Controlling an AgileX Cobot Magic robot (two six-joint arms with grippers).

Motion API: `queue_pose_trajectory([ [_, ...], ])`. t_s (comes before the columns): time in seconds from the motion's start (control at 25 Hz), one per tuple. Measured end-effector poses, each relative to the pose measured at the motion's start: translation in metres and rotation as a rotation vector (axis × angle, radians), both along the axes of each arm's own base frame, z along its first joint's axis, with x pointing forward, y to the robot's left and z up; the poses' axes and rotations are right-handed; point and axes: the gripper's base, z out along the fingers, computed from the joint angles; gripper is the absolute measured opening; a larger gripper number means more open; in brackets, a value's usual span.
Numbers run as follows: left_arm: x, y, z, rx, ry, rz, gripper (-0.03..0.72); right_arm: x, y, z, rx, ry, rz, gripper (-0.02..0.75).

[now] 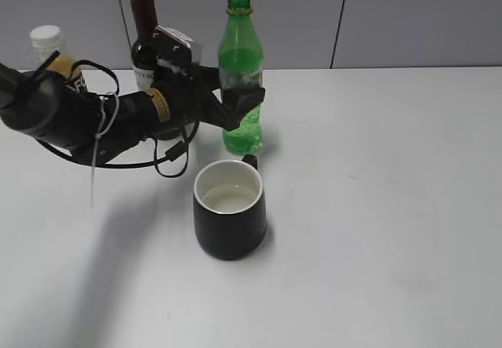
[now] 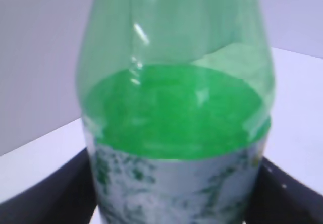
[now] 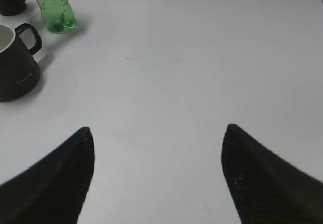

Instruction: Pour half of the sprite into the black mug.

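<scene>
The sprite (image 1: 239, 58) is a green bottle with no cap. It stands upright on the white table behind the black mug (image 1: 230, 221). My left gripper (image 1: 243, 101) is open around the sprite at its label, and the bottle (image 2: 176, 108) fills the left wrist view with a dark jaw at each side. The mug has a white inside with clear liquid at its bottom. Its handle points toward the bottle. The right wrist view shows the mug (image 3: 17, 65) and the bottle's base (image 3: 55, 12) at far left. My right gripper (image 3: 157, 133) is open and empty over bare table.
A dark wine bottle (image 1: 143, 34) with a red capsule stands behind my left arm. An orange juice bottle with a white cap (image 1: 47, 42) stands at the far left. The white table (image 1: 392, 207) stretches to the right of the mug.
</scene>
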Motion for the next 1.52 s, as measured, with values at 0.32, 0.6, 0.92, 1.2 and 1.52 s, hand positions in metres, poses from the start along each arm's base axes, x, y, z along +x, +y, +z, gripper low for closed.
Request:
queue_pose_trajectory([
  [0.32, -0.018, 0.02, 0.008, 0.058, -0.006, -0.053, 0.605, 0.0, 0.0, 0.0, 0.0, 0.0, 0.0, 0.592],
  [0.6, -0.03, 0.042, 0.02, 0.058, -0.002, -0.023, 0.605, 0.0, 0.0, 0.0, 0.0, 0.0, 0.0, 0.593],
  [0.92, -0.057, 0.078, 0.043, 0.12, 0.039, 0.06, 0.599, 0.0, 0.0, 0.0, 0.0, 0.0, 0.0, 0.592],
  [1.2, -0.074, 0.106, 0.088, 0.331, 0.169, 0.269, 0.594, 0.0, 0.0, 0.0, 0.0, 0.0, 0.0, 0.592],
  [1.52, -0.107, 0.142, 0.119, 0.49, 0.472, 0.538, 0.593, 0.0, 0.0, 0.0, 0.0, 0.0, 0.0, 0.593],
])
